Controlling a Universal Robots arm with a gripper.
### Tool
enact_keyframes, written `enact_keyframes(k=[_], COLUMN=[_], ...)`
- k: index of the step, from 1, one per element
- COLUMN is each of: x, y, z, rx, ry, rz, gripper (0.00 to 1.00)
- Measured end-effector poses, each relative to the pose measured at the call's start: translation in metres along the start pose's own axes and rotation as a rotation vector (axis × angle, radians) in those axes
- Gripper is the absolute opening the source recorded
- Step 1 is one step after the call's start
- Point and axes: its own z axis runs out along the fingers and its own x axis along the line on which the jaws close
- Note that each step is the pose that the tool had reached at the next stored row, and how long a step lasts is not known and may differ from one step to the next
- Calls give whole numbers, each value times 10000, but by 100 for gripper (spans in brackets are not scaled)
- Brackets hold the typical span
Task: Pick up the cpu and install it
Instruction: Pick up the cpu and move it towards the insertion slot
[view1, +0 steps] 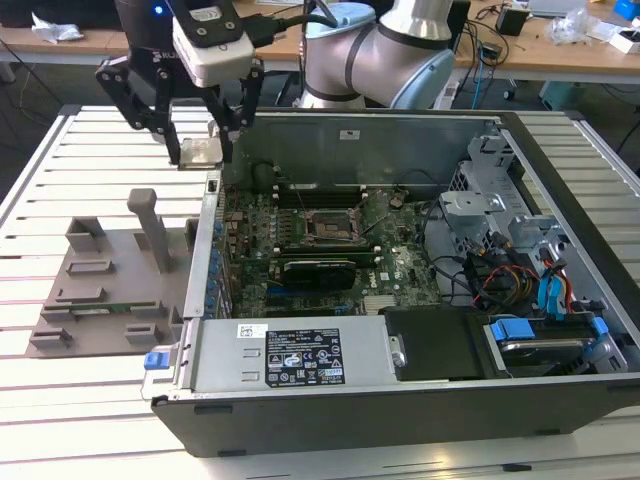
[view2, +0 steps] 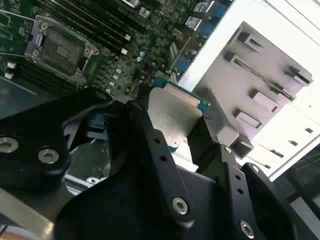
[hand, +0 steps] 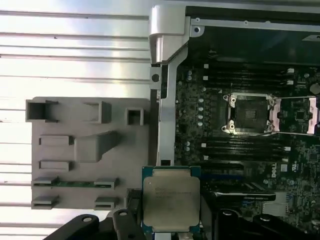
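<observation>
- While the claw (view1: 202, 150) hangs in the air over the exterior view's left wall of the open computer case (view1: 420, 405), its two black fingers (view1: 176, 148) are clenched on the cpu (view1: 200, 154).
- cpu pinched by two opposite edges and held roughly flat, clear of everything below.
- In both wrist views the silvery metal top of the cpu (hand: 171, 200) (view2: 172, 117) faces the camera, with a green rim around it and a finger on each side.
- Claw in the first wrist view (hand: 171, 222) and in the second wrist view (view2: 175, 131): same grasp, pads tight against the chip's edges.
- cpu socket (view1: 328, 227) sits on the motherboard (view1: 400, 268) inside the case, well apart from the held cpu; metal frame around a dark square centre (hand: 248, 114) (view2: 62, 50).
- Black memory slots run along both sides of the socket.
- Grey parts fixture (view1: 110, 290) lies on the slatted worktop (view1: 60, 410), just beside the case wall on the exterior view's left.
- Green memory stick (hand: 75, 183) lies in one of the fixture's slots.
- Power supply (view1: 290, 355) with a label sits at the near edge of the case.
- Robot arm (view1: 390, 50) reaches in from behind the case.
</observation>
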Motion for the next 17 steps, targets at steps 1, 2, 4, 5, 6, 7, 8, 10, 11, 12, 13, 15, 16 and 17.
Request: enact_keyframes(k=[1,2,4,5,6,7,8,10,11,12,13,15,16,17], x=[-111,-225,-270,-308,-337,-359,-386,-427,-450,-469,-493,-530,-547,-576], y=[18,26,27,27,28,29,30,32,32,33,34,35,36,36], z=[29,53,61,69,75,78,82,89,92,95,99,107,110,120], rx=[0,1,2,1,0,0,1,0,0,0,1,1,1,0], ry=[8,12,13,13,13,13,14,14,14,15,15,16,16,16], rz=[-1,1,-1,-2,0,0,0,-1,-1,-1,-1,0,0,0], gripper=[55,55,55,55,55,55,55,55,55,55,55,55,55,55])
